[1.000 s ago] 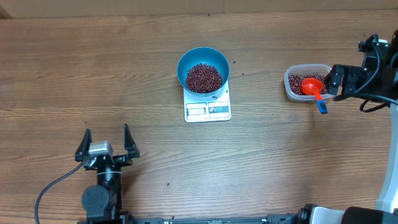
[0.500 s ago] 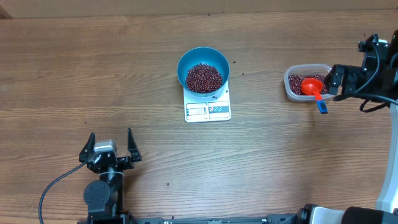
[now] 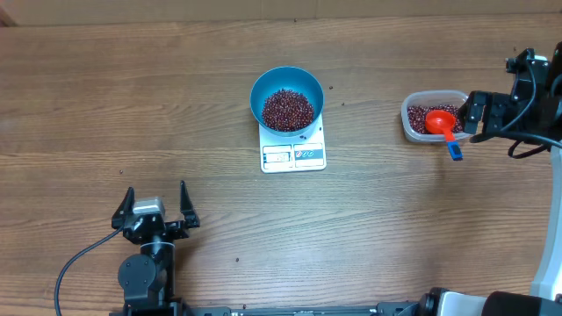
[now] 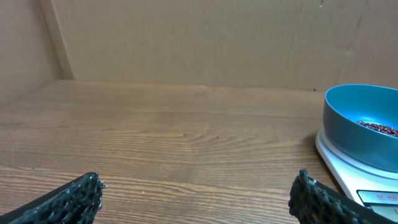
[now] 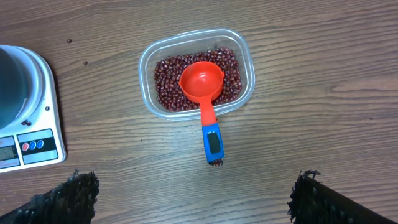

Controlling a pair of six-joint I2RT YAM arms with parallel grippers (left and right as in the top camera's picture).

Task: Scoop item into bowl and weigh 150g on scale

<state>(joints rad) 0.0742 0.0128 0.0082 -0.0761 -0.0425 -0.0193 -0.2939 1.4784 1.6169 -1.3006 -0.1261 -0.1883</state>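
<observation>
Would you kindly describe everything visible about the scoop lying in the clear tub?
The scoop looks plastic: a round orange-red cup, apparently empty, on a narrow neck leading to a blue handle with a dark inset. It lies open side up, cup resting on the beans in the clear tub, handle sticking out over the rim above the table. Nothing grips it.

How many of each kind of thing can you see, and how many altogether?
Blue bowl: 1
White scale: 1
Clear tub: 1
Red scoop: 1
Bean heaps: 2
Robot hands: 2, the left hand and the right hand
Total: 8
</observation>
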